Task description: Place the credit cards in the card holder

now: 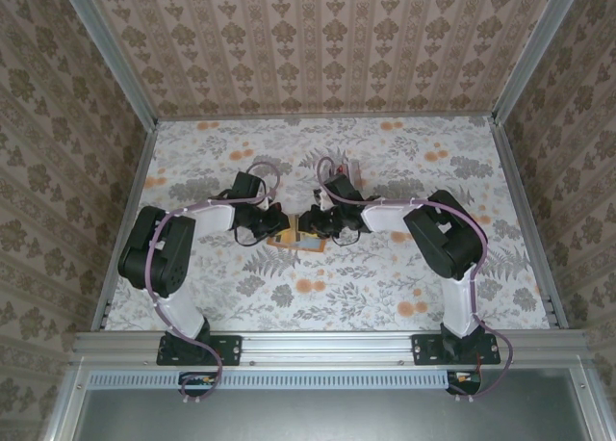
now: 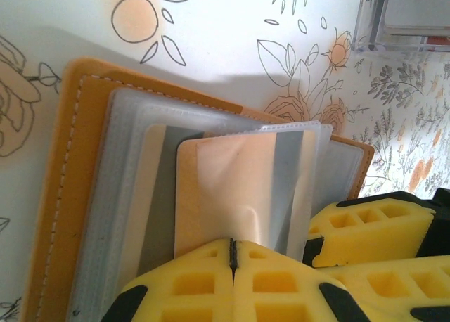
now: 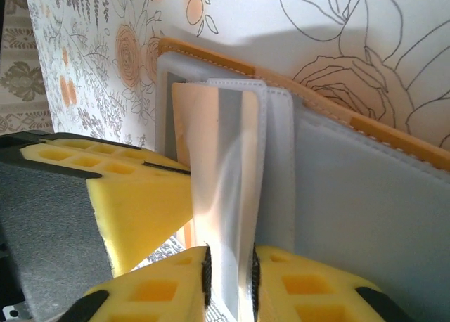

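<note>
Orange with pale stitching along its border, the card holder (image 1: 310,246) lies open and flat on the flower-printed bench (image 1: 385,287), near the middle, directly under the point where the two arms meet. Its grey-blue inside faces up, and a fan of clear sleeves (image 2: 133,195) rises from it.

From above, the left end effector (image 1: 281,226) reaches in from the left and the right end effector (image 1: 310,224) from the right. Their tips are just beside each other over the holder.

In the left wrist view the holder (image 2: 70,195) lies just ahead of the left end effector (image 2: 232,248). Its yellow pads are pressed together along a thin seam. A peach credit card (image 2: 239,188) with a grey stripe sits in the sleeves, its near edge running down to that seam; whether the edge is pinched cannot be told. A yellow finger of the other arm lies close on the right. A clear rack (image 2: 404,27) with a red strip stands well apart at the top right.

In the right wrist view the right end effector (image 3: 228,262) is closing on the clear sleeves (image 3: 225,195), which stand upright between its two pads. The credit card (image 3: 188,125) shows inside them, and the holder's orange edge (image 3: 380,129) runs behind.
</note>
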`<state>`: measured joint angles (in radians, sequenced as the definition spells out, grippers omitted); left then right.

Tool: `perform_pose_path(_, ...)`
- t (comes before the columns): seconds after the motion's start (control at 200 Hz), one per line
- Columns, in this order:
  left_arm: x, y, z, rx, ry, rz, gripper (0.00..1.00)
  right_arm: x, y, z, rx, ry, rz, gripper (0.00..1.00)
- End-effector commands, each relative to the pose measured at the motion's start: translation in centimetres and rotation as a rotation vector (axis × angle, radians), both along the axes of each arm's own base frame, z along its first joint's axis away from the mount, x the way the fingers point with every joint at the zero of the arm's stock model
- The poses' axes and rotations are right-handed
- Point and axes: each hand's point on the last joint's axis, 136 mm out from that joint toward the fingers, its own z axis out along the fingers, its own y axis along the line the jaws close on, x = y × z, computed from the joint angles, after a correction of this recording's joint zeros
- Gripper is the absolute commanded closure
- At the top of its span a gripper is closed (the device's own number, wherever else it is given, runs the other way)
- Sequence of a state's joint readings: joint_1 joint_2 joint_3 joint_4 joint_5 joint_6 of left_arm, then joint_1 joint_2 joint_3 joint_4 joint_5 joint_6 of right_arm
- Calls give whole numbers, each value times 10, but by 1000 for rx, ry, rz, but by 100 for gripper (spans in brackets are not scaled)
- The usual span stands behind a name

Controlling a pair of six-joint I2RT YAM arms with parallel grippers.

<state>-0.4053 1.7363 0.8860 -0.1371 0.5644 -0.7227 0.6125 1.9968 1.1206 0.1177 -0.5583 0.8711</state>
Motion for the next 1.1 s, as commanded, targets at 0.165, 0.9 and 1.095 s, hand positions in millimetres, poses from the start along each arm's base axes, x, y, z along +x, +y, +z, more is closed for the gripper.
perform_pose_path(0.165,-11,8,-4,56,28,10,96,9,8,5,62,-24,-9,94)
perform_pose_path(0.9,0,39,22,146,-24,40,63,3,-31,21,-32,-75,-39,100)
perform_pose_path(1.095,2,34,20,125,-21,33,67,3,-32,28,-25,-83,-41,100)
